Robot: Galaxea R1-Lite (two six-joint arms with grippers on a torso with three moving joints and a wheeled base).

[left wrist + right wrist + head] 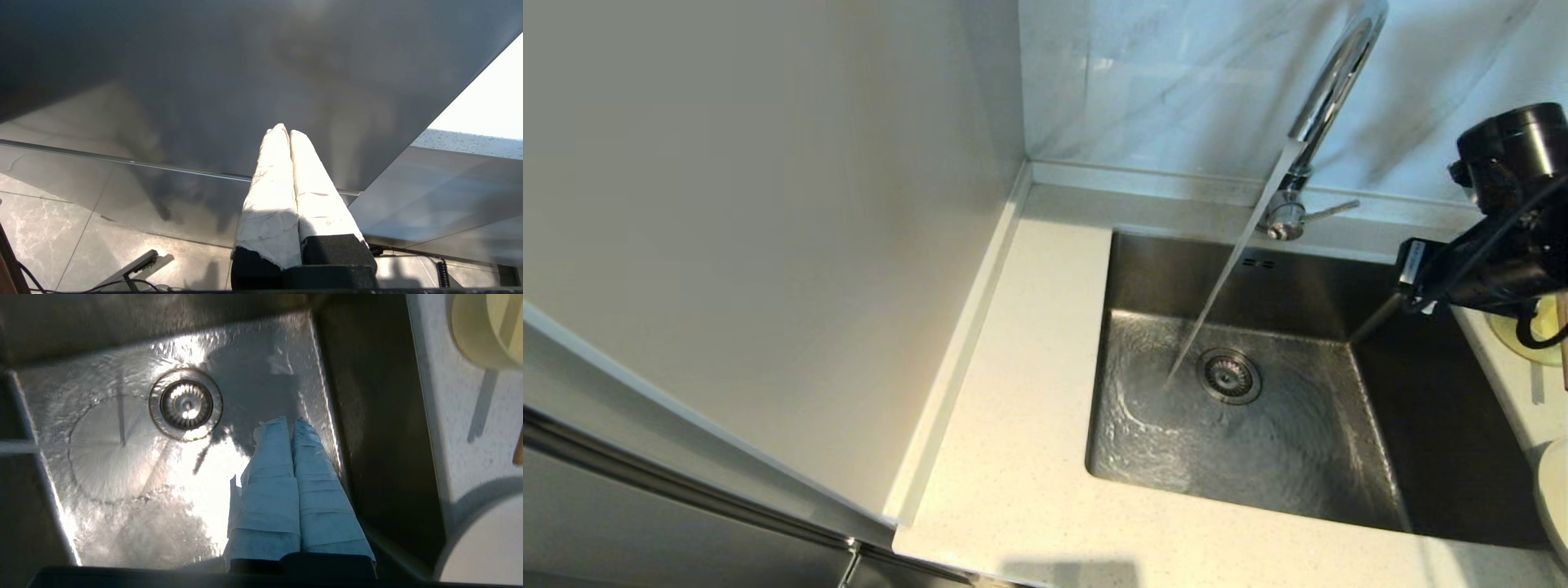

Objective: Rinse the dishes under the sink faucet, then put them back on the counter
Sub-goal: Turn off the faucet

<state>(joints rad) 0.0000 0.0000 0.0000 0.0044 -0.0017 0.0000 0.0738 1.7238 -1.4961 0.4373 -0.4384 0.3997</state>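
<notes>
The right tool (291,424), fingers pressed together and holding nothing, hangs over the sink (122,522) beside the drain strainer (186,404). The bowl (482,330) and plate (486,543) sit on the counter (453,416) beside the sink. The left tool (285,131), closed and empty, is away from the sink.

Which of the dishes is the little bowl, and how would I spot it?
Start at the steel sink and go to the counter on its right. The bowl sits at the far end: small, pale yellow, while the plate nearer you is larger and white.

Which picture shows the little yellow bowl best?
The right wrist view: the bowl sits on the counter with its rim visible. The head view shows only a sliver behind the right arm. The left wrist view shows none.
</notes>
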